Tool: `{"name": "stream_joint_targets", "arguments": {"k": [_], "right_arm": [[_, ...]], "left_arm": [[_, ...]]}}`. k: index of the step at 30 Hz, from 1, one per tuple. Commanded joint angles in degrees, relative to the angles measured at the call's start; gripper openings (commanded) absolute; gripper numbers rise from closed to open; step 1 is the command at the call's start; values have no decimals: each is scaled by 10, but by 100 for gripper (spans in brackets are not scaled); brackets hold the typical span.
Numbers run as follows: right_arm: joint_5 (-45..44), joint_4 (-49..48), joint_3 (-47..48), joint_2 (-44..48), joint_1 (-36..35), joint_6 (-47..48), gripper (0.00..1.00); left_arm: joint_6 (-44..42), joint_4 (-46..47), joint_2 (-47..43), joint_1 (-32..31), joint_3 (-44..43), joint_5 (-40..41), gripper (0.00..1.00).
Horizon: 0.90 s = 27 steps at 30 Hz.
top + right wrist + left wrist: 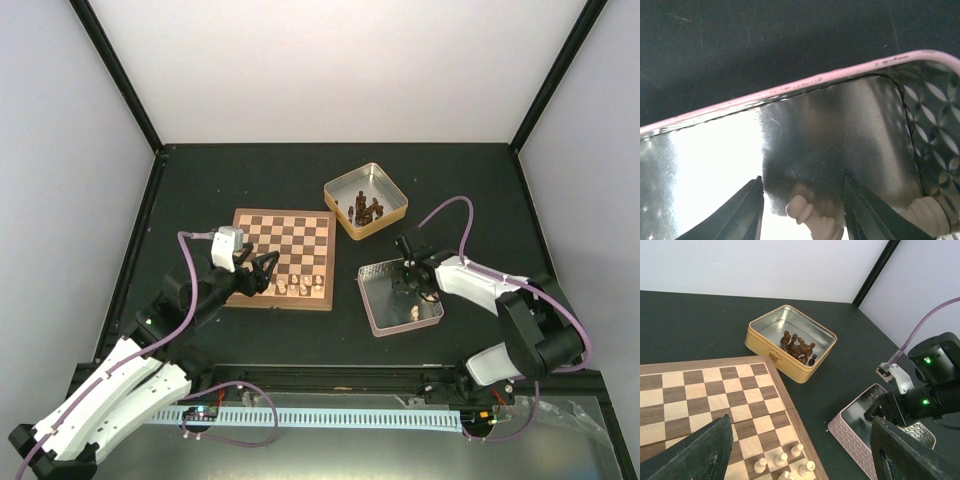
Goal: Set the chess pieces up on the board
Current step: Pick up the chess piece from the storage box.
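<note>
Unreadable emblem (774, 357) on yellow tin (760, 347) near board (705, 395)

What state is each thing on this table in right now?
Board: flat, mostly bare.
Pale pieces: few upright at its near edge.
Yellow tin: open, holding dark pieces.
Pink tin: open, not yet emptied.
Left arm: jaws open, empty.
Right arm: jaws open around a pale piece inside pink tin.

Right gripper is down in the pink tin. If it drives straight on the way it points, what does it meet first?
The right gripper would most likely meet the pale chess piece sitting between its open fingers, then the floor of the pink tin; depth is hard to judge.
</note>
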State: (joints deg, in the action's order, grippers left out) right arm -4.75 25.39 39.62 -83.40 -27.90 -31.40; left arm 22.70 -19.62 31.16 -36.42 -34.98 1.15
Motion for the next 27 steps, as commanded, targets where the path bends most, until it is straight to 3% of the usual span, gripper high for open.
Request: {"name": "stream_joint_targets", "arguments": {"k": [1, 11, 18, 23, 27], "right_arm": [[16, 32, -4, 1, 4, -6, 44], [-6, 82, 2, -5, -3, 4, 35], [-18, 95, 13, -15, -10, 13, 23], [-29, 104, 22, -22, -23, 14, 21], [-30, 120, 27, -30, -33, 16, 26]], "left_arm": [[-4, 12, 1, 3, -2, -6, 77], [-5, 22, 13, 3, -3, -9, 77], [-5, 25, 21, 3, -5, -11, 77], [-2, 26, 22, 3, -5, -11, 77], [0, 25, 24, 3, -5, -14, 77]]}}
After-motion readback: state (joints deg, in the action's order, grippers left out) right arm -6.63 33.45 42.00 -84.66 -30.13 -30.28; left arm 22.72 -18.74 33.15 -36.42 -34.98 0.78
